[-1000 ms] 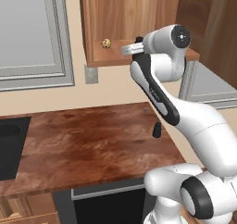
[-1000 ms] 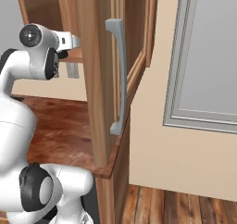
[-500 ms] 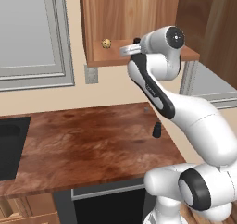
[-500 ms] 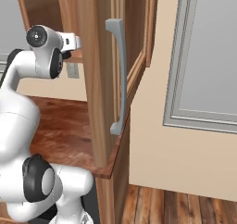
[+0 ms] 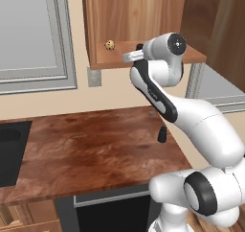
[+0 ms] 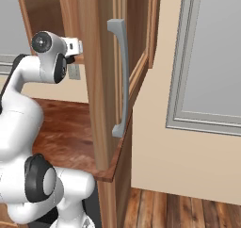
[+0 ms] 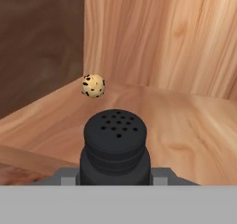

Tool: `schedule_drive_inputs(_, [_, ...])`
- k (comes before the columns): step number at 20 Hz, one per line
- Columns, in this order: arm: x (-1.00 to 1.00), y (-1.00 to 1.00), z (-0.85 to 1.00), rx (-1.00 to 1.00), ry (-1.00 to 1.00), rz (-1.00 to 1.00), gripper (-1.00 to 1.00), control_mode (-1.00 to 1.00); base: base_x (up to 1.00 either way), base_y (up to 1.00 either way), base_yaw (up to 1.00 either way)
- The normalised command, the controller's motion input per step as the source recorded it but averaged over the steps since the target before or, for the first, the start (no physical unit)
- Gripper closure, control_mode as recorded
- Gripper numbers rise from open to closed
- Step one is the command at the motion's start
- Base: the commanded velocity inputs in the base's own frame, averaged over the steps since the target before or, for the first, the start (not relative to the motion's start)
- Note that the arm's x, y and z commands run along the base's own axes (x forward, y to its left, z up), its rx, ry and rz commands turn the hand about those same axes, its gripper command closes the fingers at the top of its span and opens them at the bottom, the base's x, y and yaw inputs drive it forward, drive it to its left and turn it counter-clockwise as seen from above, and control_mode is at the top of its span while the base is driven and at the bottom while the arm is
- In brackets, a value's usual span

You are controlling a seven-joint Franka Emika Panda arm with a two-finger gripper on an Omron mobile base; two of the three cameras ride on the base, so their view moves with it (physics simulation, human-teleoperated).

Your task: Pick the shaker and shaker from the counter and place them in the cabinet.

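On your far left in the left base view sits the dark sink (image 5: pixel 9 152), let into the brown wooden counter (image 5: pixel 91 154). Above it hangs a grey panelled cabinet door (image 5: pixel 33 34), with a grey wall outlet (image 5: pixel 94 76) just to its right. Next comes the open wooden cabinet (image 5: pixel 134 15), and on the left part of its shelf (image 5: pixel 115 59) you see a small tan speckled ball (image 5: pixel 109 45). To the right of the ball, your gripper (image 5: pixel 139 49) is up at the shelf's front edge, closed on one black shaker (image 7: pixel 115 144); in the hand view its perforated round top faces you, upright between the fingers, with the ball beyond it and to the left, well apart. The second shaker (image 5: pixel 162 134) stands upright on the counter near its right end, beside the white arm. In the right base view the cabinet's open door (image 6: pixel 108 76) with its grey handle (image 6: pixel 120 76) stands edge-on to the right of the hand.
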Motion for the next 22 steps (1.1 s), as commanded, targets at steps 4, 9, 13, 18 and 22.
schedule_drive_inputs(4, [0.14,-0.03,-0.11,-0.01,0.0,0.0,1.0,-1.0,0.0,0.0,0.0])
schedule_drive_inputs(9, [0.21,-0.1,0.0,0.0,0.0,0.0,1.0,-1.0,0.0,0.0,0.0])
schedule_drive_inputs(13, [0.22,-0.12,0.02,0.0,-0.02,0.0,1.0,-1.0,0.0,0.0,0.0])
schedule_drive_inputs(18, [0.13,-0.03,0.14,0.0,-0.02,0.0,1.0,-1.0,0.0,0.0,0.0])
schedule_drive_inputs(22, [0.15,0.0,0.03,0.0,0.0,0.0,1.0,-1.0,0.0,0.0,0.0])
